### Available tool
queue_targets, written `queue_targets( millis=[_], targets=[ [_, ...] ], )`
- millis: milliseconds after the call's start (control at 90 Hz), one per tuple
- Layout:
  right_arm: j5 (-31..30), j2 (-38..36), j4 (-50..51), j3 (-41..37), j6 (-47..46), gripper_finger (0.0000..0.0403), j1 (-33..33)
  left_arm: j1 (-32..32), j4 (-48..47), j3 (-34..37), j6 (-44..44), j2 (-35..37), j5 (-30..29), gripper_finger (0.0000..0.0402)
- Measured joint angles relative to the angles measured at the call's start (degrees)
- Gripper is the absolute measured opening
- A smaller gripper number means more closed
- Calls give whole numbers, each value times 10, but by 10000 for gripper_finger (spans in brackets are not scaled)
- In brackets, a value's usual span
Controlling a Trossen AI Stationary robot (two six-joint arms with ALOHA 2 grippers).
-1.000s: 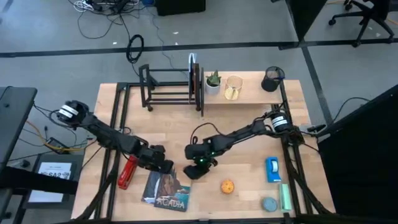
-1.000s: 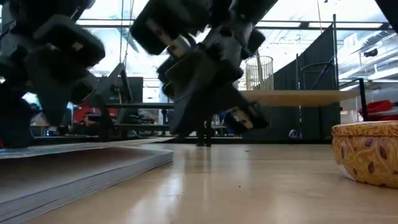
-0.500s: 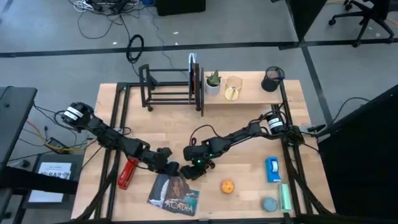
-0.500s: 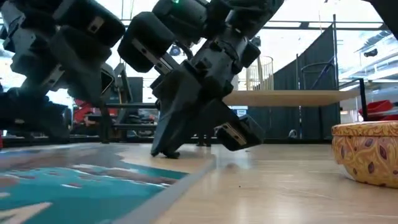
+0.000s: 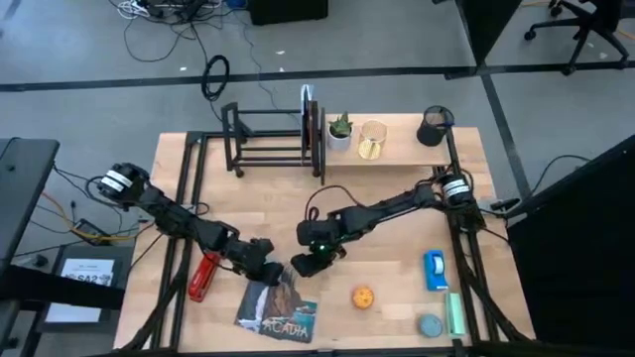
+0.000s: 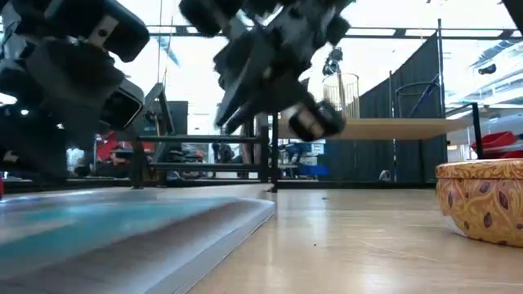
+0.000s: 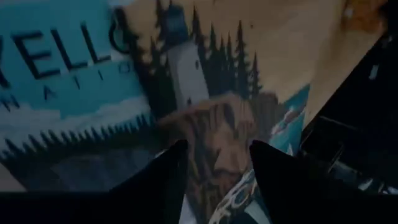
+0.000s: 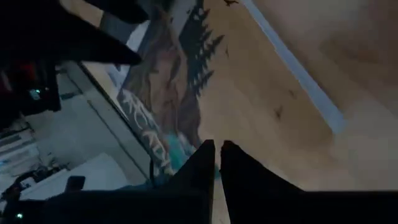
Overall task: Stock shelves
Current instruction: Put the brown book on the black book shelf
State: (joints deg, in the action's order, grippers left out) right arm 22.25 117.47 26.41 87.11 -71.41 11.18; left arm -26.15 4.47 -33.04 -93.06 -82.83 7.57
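while black-barred, the rack [image 5: 273, 139] adjoins a pale plank shelf [image 5: 397, 142].

Lab: floor cables [image 5: 164, 12], office chairs [image 5: 585, 25].

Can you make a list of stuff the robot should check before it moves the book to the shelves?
1. Left gripper at the book: ok, it sits at the book's far edge, fingers open over the cover.
2. Book gripped: not ok, neither gripper holds it.
3. Right gripper out of the way: not ok, it hangs shut right beside the left one.
4. Room in the black rack: ok, only a few thin books stand at its right end.
5. Wooden shelf: ok, bare space between the gold basket and black cup.
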Motion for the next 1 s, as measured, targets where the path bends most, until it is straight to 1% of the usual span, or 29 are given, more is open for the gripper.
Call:
queue_targets(
  millis=[144,244,456,567,778,900,1000],
  targets=[
    [-3,4,88,-1,16,0,16,-6,-16,0,-19,0,-3,156],
    [0,22,81,-5,25,0,23,-7,-32,0,-19,0,-9,156],
    [0,52,52,-9,25,0,15,-8,-30,0,-18,-3,-54,158],
    [1,61,31,-9,25,0,5,-8,-12,0,-19,-25,-58,158],
    [7,63,35,-10,32,0,-8,-13,75,-3,-28,-79,-17,158],
    [6,63,34,-10,36,0,-10,-15,111,-2,-29,-93,-27,158],
    [5,63,34,-10,36,0,-9,-16,113,-2,-29,-93,-62,158]
  ],
)
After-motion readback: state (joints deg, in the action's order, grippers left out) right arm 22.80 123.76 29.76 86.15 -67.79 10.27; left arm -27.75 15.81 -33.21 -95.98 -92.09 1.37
